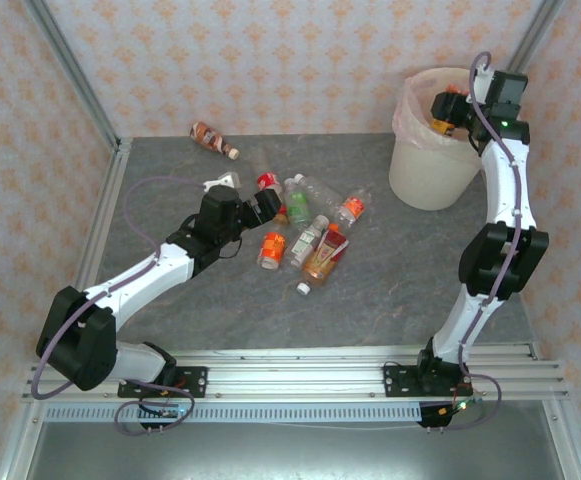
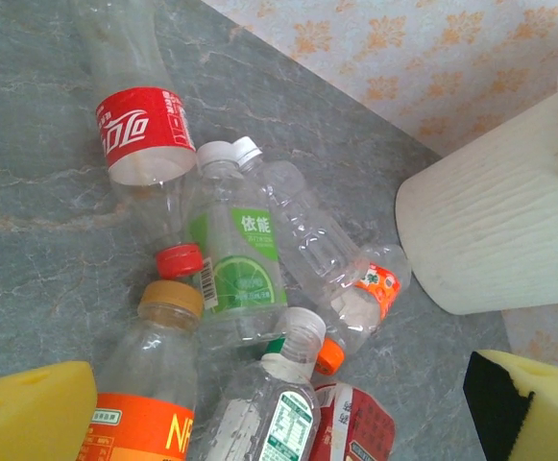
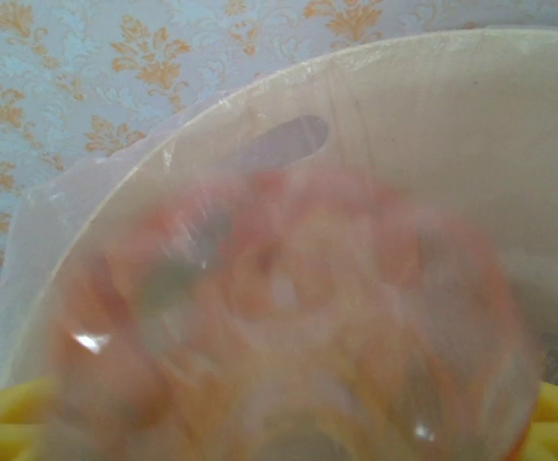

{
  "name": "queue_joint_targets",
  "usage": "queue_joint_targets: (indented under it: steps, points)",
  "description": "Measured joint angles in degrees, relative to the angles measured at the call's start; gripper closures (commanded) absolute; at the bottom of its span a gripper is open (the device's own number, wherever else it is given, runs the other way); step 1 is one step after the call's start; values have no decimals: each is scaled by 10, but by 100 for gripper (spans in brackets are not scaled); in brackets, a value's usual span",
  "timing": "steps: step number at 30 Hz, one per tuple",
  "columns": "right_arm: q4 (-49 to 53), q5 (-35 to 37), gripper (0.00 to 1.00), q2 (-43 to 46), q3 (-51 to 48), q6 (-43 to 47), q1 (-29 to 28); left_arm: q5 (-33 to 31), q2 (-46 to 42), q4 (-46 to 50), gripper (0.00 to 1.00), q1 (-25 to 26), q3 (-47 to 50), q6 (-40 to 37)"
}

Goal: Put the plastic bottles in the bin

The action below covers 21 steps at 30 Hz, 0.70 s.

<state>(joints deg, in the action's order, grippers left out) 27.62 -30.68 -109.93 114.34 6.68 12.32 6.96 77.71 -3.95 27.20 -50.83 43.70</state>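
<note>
A ribbed aluminium rail at the near edge carries both arm bases, and beyond it stretches the grey, marble-veined table. The left gripper is held well above the tabletop with its jaws spread wide. Its yellow foam pads stand at opposite corners of the wrist view with nothing between them.

Just ahead, the plastic bottles lie on their sides in a loose heap at mid-table, thin, clear and dented in places, touching and overlapping. Nearest is an orange-labelled bottle with a tan cap. Beside it lies a white-capped bottle, then a green-labelled bottle showing a lime slice. Beyond those are a red-labelled cola bottle and a ridged clear bottle with an orange band.

Farther back, near the wall, a brown bottle lies alone, well apart from the heap.

At the far right stands the bin, round and cream, its wall faintly ribbed, with pale pink film folded over the rim. The right gripper hangs above its mouth. In its wrist view an orange-tinted bottle is a blurred mass between the pads, so I cannot tell whether the jaws pinch it.
</note>
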Motion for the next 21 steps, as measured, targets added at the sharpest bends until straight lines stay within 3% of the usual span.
queue_joint_targets:
  steps: [6, 16, 18, 21]
  points:
    - [0, -2, 13, 0, 0, 4, 0, -2, 2, 9, 0, -2, 3, 0]
    - [-3, -4, 7, 17, -5, -9, 0, -2, 17, 13, 0, -4, 3, 4]
    - [-5, -8, 0, 25, -8, -14, 0, -2, 18, 16, 0, -4, 3, 4]
    - [-10, -23, 1, 37, -11, -25, 0, -2, 22, 22, 0, -4, 3, 4]
